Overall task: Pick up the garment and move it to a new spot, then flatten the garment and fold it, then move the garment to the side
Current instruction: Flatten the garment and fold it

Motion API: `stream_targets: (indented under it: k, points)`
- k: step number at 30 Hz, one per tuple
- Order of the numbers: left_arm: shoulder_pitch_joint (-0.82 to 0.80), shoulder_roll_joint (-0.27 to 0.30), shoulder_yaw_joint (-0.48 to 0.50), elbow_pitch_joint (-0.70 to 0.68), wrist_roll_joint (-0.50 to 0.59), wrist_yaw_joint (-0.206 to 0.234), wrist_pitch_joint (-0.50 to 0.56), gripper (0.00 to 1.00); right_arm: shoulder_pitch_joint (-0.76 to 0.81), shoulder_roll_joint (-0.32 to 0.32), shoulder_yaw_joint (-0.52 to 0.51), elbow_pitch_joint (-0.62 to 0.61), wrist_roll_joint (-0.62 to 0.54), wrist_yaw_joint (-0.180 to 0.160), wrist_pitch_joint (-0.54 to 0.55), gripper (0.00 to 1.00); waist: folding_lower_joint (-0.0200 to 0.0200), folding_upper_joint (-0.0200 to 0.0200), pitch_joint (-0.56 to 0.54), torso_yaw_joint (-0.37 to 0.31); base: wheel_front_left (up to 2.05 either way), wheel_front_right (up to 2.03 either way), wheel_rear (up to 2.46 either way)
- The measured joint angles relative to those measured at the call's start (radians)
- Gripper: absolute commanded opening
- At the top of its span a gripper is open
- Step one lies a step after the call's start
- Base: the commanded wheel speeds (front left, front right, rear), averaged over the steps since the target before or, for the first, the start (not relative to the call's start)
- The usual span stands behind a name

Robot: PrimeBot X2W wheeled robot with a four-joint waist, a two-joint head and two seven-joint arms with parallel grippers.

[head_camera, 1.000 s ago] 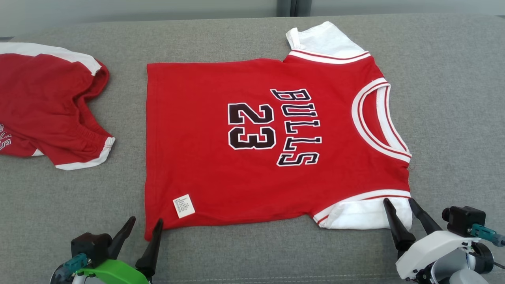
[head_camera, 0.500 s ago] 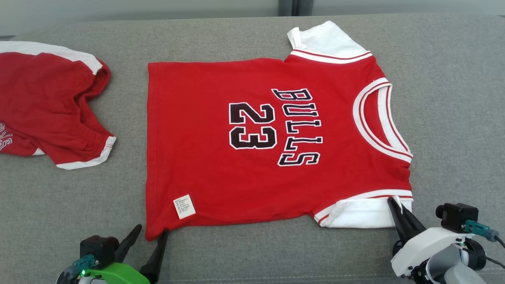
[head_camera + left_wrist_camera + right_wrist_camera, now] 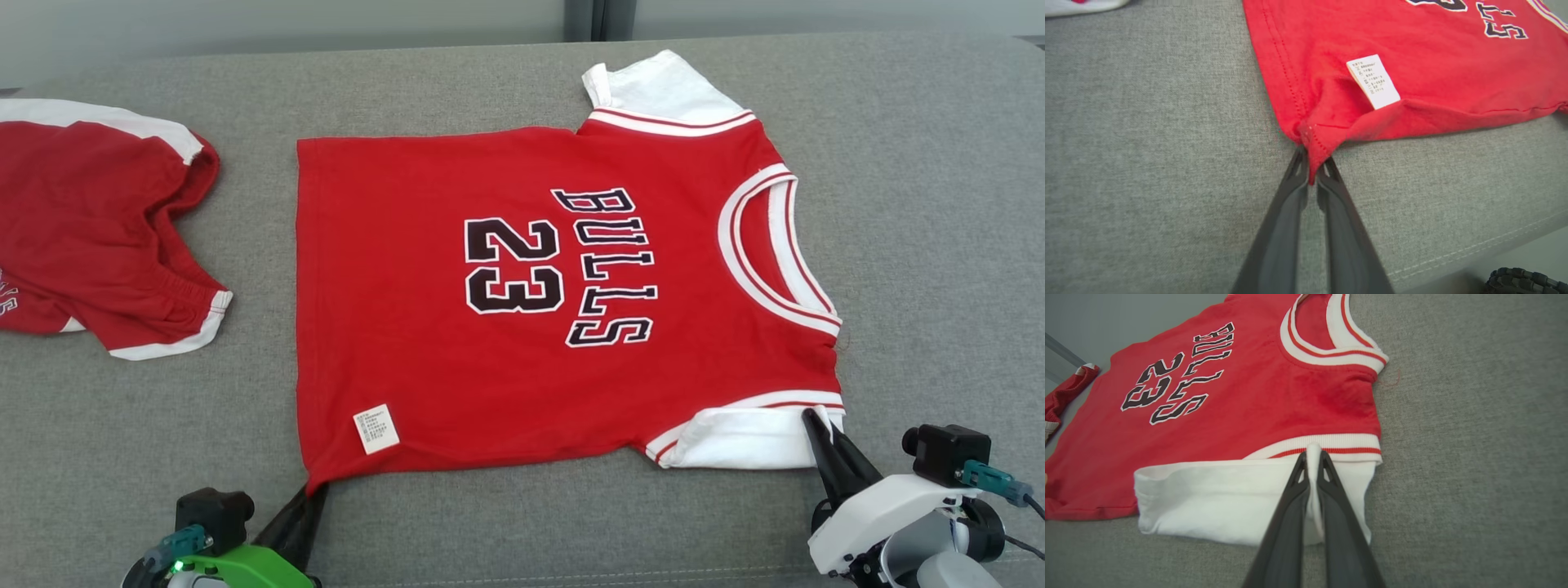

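Red shirt (image 3: 522,286) lies flat; left pincer (image 3: 1312,165) has closed on its hem corner (image 3: 1314,134), right pincer (image 3: 1312,457) on the white sleeve (image 3: 1229,494) (both spread a second ago). The fold lift looks ready.

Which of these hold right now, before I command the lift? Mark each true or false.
1. The left gripper has its jaws pinched on the jersey at its red hem corner. True.
2. The right gripper holds its jaws open over the collar. False: they are shut on the white sleeve.
3. The jersey lies flat, print up. True.
4. The care label sits beside the collar. False: it is near the hem corner.
5. The second red garment lies on the robot's right. False: it lies on its left.
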Motion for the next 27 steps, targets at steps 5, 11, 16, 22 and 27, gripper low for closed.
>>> stream_targets:
  k: [5,11,16,22,27]
  points:
    - [-0.003,0.0,0.002,0.002,0.002,0.0,-0.002,0.0,-0.005,0.0,-0.005,-0.002,-0.004,0.002,-0.024,0.0,0.0,0.0,-0.002,-0.001,0.0,0.0,0.0]
    - [-0.023,0.0,0.026,-0.006,0.008,0.0,-0.035,0.0,-0.014,-0.01,-0.019,-0.024,-0.022,0.001,-0.071,0.0,0.0,0.0,-0.007,-0.001,0.0,0.0,0.0]
    - [-0.031,0.0,0.035,-0.023,0.013,0.0,-0.058,0.0,-0.02,-0.021,-0.027,-0.049,-0.045,0.001,-0.09,0.0,0.0,0.0,-0.009,-0.001,0.0,0.0,0.0]
    - [-0.05,0.0,0.051,-0.043,0.017,0.0,-0.072,0.0,-0.045,-0.026,-0.035,-0.077,-0.064,0.001,-0.101,0.0,0.0,0.0,-0.009,-0.004,0.0,0.0,0.0]
    - [-0.076,0.012,0.049,-0.066,0.032,-0.001,-0.062,0.0,-0.087,-0.03,-0.036,-0.093,-0.073,0.008,-0.102,0.0,0.0,0.0,0.007,-0.007,0.0,0.0,0.0]
